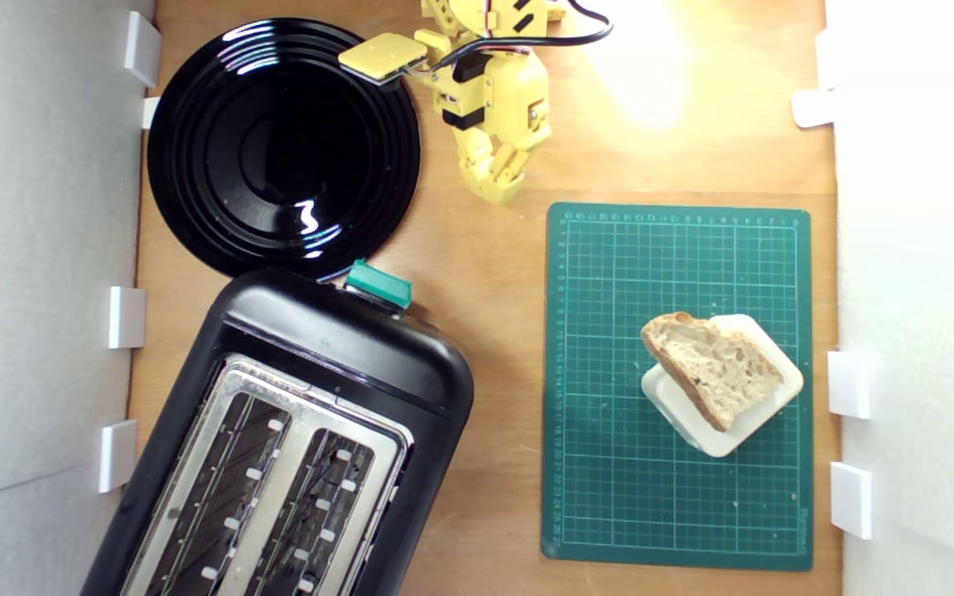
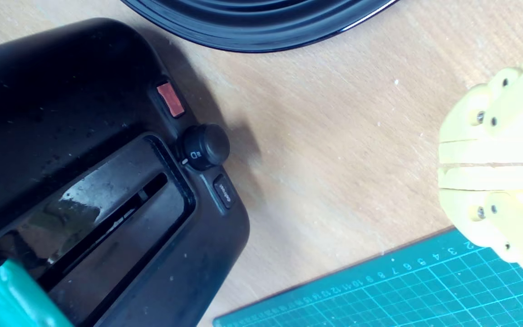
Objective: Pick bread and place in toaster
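The triangular half-slice of brown-crusted, holey bread [image 1: 715,370] lay on a cream square block [image 1: 754,418]; the yellow gripper's [image 1: 500,192] jaws were pressed together.

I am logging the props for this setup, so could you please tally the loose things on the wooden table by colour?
Black: 2, the round glossy black plate and the black plastic two-slot toaster.
Green: 1, the green gridded cutting mat.
Cream: 1, the cream rounded square block.
Brown-crusted: 1, the half-slice of rustic bread lying on that block.
Total: 5.
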